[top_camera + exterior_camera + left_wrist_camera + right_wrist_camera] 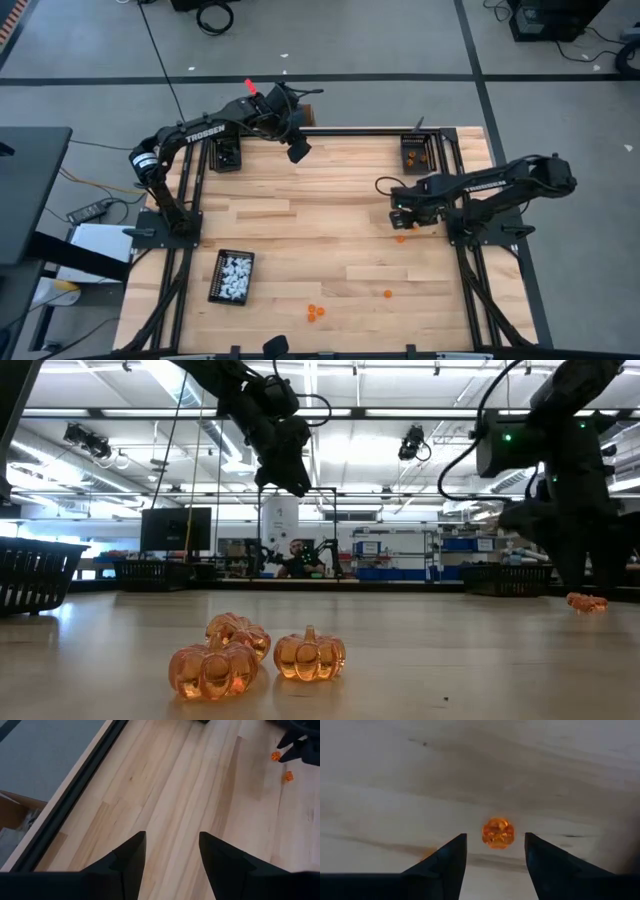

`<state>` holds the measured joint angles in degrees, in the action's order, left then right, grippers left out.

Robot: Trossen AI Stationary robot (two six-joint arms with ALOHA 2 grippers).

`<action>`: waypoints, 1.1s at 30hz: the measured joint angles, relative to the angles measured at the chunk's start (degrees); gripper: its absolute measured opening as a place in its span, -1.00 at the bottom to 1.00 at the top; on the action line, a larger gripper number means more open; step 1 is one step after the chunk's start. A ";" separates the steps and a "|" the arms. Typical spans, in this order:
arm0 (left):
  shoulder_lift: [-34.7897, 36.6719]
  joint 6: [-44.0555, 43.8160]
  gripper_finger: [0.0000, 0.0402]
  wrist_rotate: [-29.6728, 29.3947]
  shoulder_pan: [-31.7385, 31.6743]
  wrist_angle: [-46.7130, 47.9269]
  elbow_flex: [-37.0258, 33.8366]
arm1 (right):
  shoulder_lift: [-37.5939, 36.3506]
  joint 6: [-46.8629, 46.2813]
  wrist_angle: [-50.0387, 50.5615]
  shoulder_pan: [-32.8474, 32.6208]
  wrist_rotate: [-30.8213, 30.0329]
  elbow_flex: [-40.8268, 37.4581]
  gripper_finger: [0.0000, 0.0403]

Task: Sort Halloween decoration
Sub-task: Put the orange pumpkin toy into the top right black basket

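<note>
Centre-right of the overhead frame, the right hand point(495, 862) hangs open over a translucent orange plastic pumpkin point(498, 832) on the wooden table point(330, 215), fingers straddling it for pickup. The left hand point(171, 855) waits open, upper left.

Left gripper point(172, 851) hangs over bare wood tabletop point(185, 785), fingers point(131, 855) apart w/ nothing btwn them. Two orange trinkets point(276, 756) lie well off toward 2 o'clock, beside another dark gripper point(296, 746). Black table rail point(75, 795) runs toward 10 o'clock.
</note>
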<state>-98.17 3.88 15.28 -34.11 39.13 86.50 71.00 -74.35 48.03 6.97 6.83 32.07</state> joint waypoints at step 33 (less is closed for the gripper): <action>-0.02 -0.22 -0.03 0.01 -0.15 -1.58 0.02 | 1.06 2.15 -2.00 1.71 2.06 -0.19 -0.57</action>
<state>-98.19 3.66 15.29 -34.26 37.55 86.52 72.06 -72.20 46.03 8.68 8.88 31.87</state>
